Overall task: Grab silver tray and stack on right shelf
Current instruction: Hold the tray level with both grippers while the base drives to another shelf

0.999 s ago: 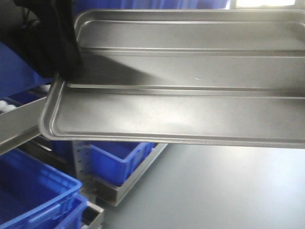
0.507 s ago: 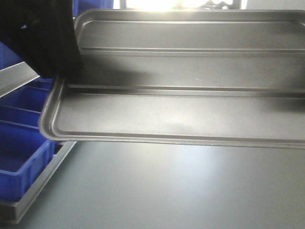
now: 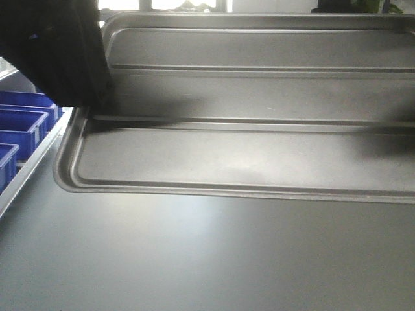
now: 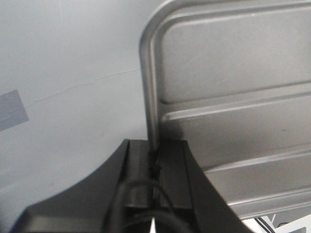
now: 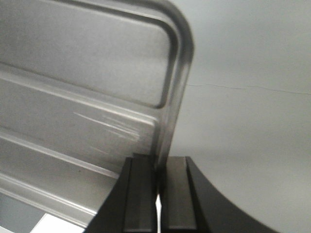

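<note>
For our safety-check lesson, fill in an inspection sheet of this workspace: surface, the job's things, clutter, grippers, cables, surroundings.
Surface: smooth grey floor below the tray; a thin crack runs across it.
Job's things: silver tray held up off the floor, roughly level, nothing on it; right shelf not seen.
Clutter: nothing seen.
Grippers: left gripper and right gripper each have their fingers shut on the tray's rim, at opposite ends.
Cables: a black cable loops at the left gripper.
Surroundings: blue bins at the left, behind a grey rail.
</note>
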Controlling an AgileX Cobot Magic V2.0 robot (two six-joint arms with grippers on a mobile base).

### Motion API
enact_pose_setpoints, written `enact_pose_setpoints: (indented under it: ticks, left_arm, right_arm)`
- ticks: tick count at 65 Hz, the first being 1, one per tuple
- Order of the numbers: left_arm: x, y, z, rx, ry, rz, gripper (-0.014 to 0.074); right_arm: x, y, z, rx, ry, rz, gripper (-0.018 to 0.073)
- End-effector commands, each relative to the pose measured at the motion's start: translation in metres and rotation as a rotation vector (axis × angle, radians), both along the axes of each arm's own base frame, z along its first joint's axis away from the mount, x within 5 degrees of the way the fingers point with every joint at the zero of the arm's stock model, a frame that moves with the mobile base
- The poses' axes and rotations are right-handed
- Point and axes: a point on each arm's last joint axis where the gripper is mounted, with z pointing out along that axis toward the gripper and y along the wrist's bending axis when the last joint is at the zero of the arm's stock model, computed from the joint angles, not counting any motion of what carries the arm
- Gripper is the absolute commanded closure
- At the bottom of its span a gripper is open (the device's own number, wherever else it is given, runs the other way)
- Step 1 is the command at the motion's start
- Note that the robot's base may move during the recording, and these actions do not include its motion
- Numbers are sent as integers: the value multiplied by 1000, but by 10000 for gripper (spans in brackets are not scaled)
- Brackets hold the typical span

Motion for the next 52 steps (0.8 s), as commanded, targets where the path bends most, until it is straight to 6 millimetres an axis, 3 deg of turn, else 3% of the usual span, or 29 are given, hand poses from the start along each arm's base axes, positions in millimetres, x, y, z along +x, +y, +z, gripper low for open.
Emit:
enact_pose_setpoints:
  ticks: [1,52]
  left_arm:
    - [-2,8,17,14,-62,-24,689]
    - [-3,7,17,13,-60,-24,689]
  right_arm:
    - [3,-2,13,-12,-102,26,503]
    - [3,-2,13,-12,-102,26,503]
